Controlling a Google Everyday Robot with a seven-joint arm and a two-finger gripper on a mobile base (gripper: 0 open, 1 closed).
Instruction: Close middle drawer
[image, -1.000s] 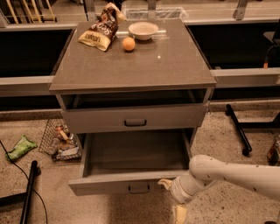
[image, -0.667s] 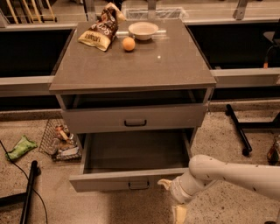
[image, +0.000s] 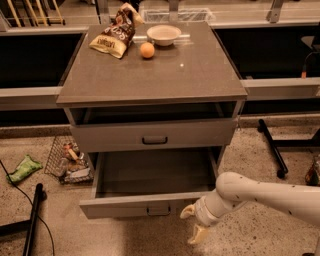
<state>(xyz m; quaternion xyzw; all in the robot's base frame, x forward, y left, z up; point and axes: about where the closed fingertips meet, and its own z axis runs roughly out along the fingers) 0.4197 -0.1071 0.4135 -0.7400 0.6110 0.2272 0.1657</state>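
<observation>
One drawer pulled far out toward the near side: middle drawer (image: 125, 206), under the top drawer (image: 115, 137). Gripper (image: 194, 223) just beside its front's right end, fingers spread wide, empty. Likely hazards: off-centre push skewing and jamming it; fingers slipping beneath the front.
</observation>
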